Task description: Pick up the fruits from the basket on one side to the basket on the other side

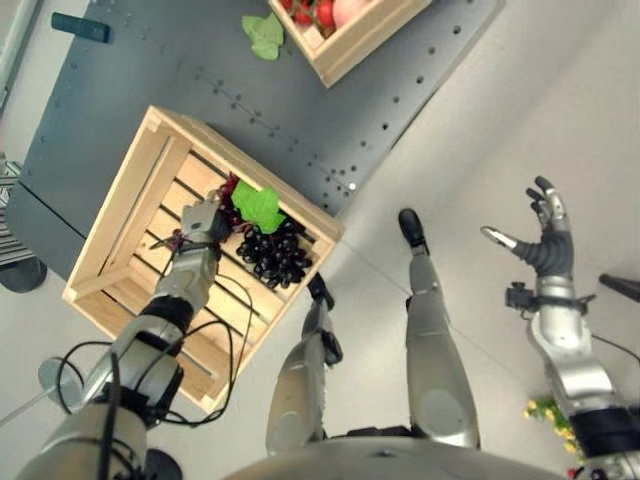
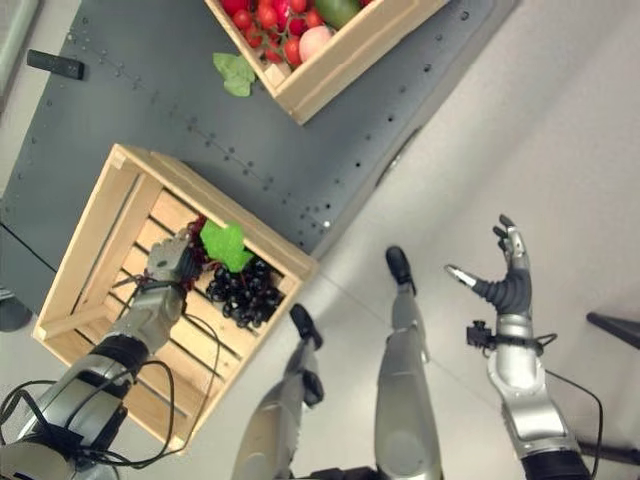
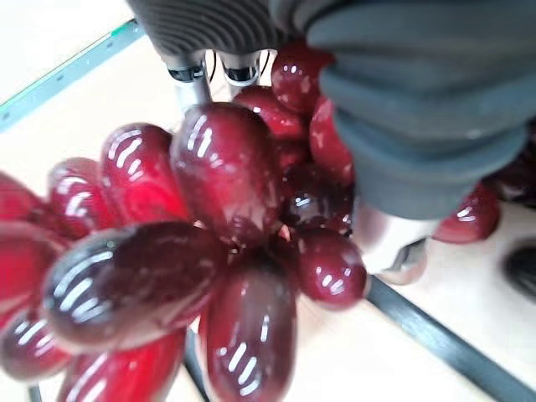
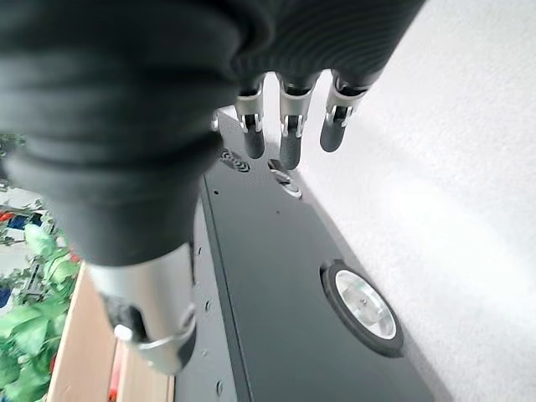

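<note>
While its fingers (image 3: 201, 84) curl round a bunch of red grapes (image 3: 201, 251), the left hand (image 1: 203, 222) sits inside the near wooden crate (image 1: 120, 190), beside black grapes (image 1: 275, 252). Off the dark surface (image 1: 150, 70), the right hand (image 1: 545, 240) hangs with fingers spread, holding nothing.

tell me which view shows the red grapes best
The left wrist view: the red grapes sit right in front of the camera, with the left hand curled round them. In the two eye views they are a small dark red patch beside that hand, inside the near crate.
</note>
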